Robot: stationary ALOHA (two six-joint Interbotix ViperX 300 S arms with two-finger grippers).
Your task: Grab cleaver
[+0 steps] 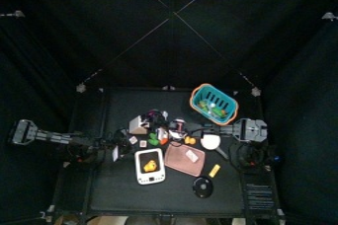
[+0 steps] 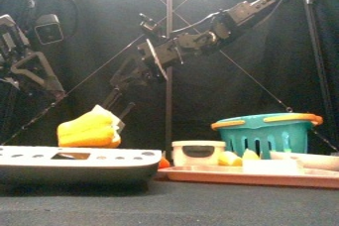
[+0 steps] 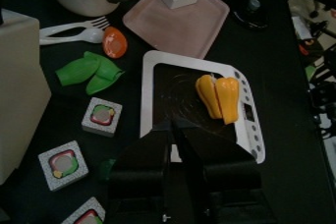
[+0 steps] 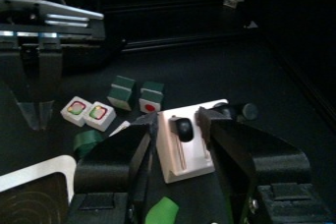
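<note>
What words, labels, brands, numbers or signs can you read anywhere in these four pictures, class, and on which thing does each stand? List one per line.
None can be read in any view.
Sushi pieces: coloured centres only, no writing.
White tray under the yellow pepper: no label showing.
Pink tray: plain.
Teal basket: no label visible.
White cleaver between the right gripper's jaws: a dark oval mark, no letters.

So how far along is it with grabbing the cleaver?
Done: the right end effector has lined up on what looks like the cleaver, open jaws on either side of it. In hand: nothing yet, the cleaver lies flat on the table. Left: close and lift. The left end effector hangs open over the white tray.
</note>
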